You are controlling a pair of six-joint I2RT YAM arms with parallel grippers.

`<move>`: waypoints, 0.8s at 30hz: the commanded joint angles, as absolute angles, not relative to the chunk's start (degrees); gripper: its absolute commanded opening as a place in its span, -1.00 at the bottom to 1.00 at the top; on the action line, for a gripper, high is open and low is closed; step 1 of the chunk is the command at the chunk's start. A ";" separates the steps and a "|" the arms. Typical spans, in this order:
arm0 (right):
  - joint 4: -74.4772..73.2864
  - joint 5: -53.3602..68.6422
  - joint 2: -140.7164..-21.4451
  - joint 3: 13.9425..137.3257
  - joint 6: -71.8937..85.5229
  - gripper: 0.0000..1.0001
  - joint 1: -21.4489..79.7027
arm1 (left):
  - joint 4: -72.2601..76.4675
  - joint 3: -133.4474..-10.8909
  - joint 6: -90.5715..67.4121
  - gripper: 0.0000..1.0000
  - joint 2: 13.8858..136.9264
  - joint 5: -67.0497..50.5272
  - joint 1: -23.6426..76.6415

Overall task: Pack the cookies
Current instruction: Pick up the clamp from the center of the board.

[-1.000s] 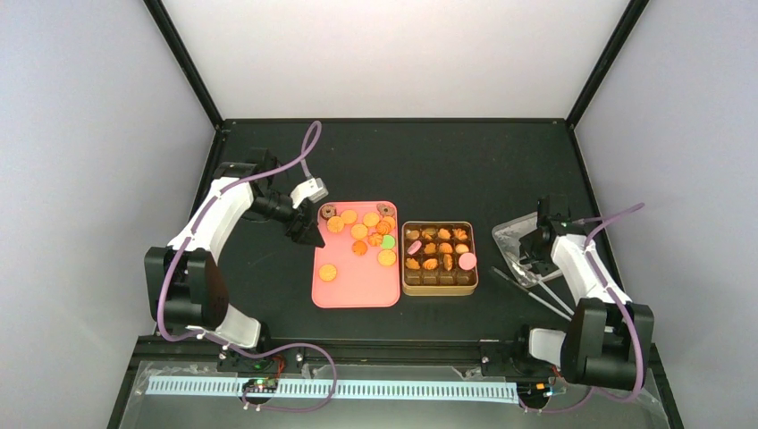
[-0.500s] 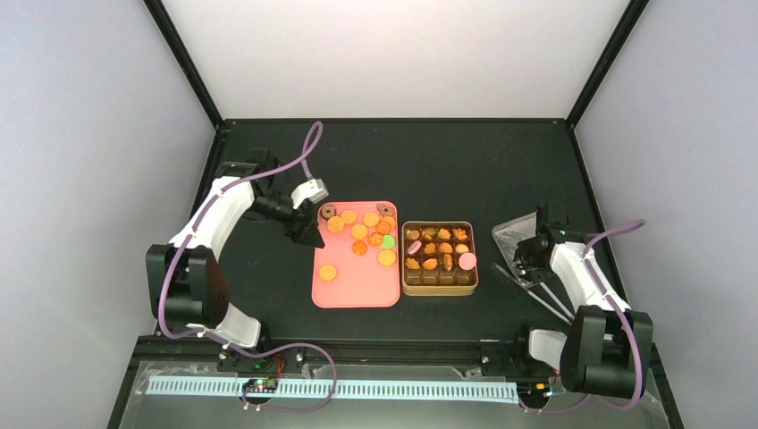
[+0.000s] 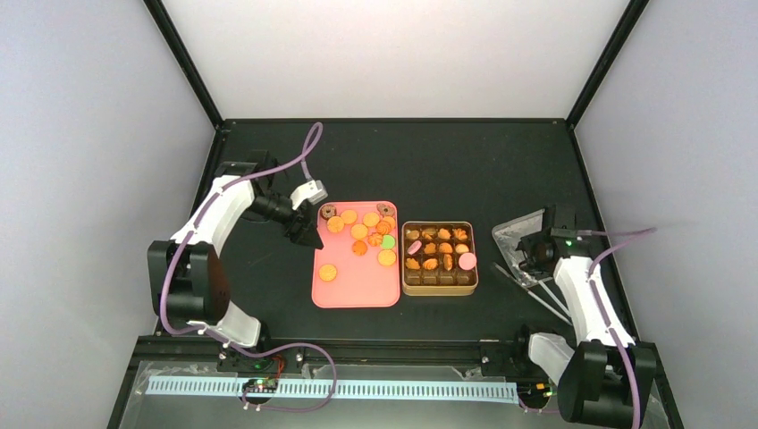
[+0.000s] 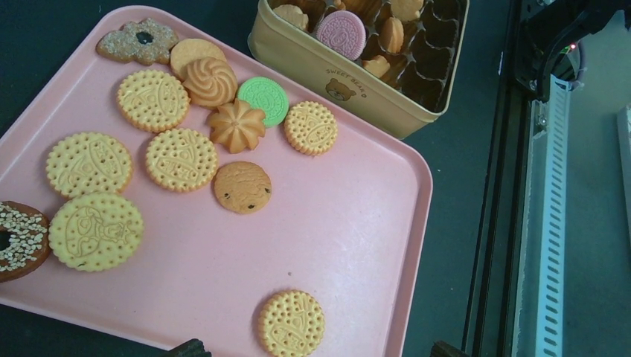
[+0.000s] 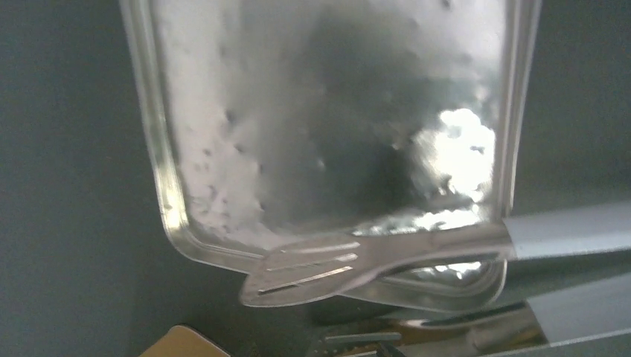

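Black table (image 3: 447,170): cookies (image 4: 181,158) lie flat on pink tray (image 4: 350,223); left claw (image 3: 310,236) spread, right claw (image 3: 529,259) unclear.

On the gold tin (image 4: 350,93), small print beside a bear face seems to read "SWEET BEAR".

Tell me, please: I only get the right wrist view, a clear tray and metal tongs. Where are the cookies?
Observer: Most cookies lie loose on a pink tray, mid-table.
Operator: Are any packed yet?
Observer: Yes. A gold tin right of the pink tray holds several; its near row looks empty.
Operator: What's the other arm doing?
Observer: The left gripper hangs open over the pink tray's left edge, holding nothing.
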State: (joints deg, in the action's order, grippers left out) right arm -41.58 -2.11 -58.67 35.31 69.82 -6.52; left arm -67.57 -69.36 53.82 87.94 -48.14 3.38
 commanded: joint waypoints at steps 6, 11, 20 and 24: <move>-45.32 -7.24 -70.53 45.09 48.26 -0.14 -6.79 | -67.74 -70.54 55.40 0.59 89.11 -49.80 2.97; -40.92 -4.14 -67.09 43.69 40.89 -0.15 -5.09 | -67.94 -70.13 55.68 0.58 88.33 -49.25 2.90; -43.22 -0.54 -65.76 43.01 32.53 -0.11 2.19 | -68.02 -71.79 54.94 0.58 89.34 -48.86 2.89; -44.09 -2.27 -69.54 43.86 34.20 -0.20 5.28 | -68.14 -71.66 54.92 0.58 88.56 -48.78 2.85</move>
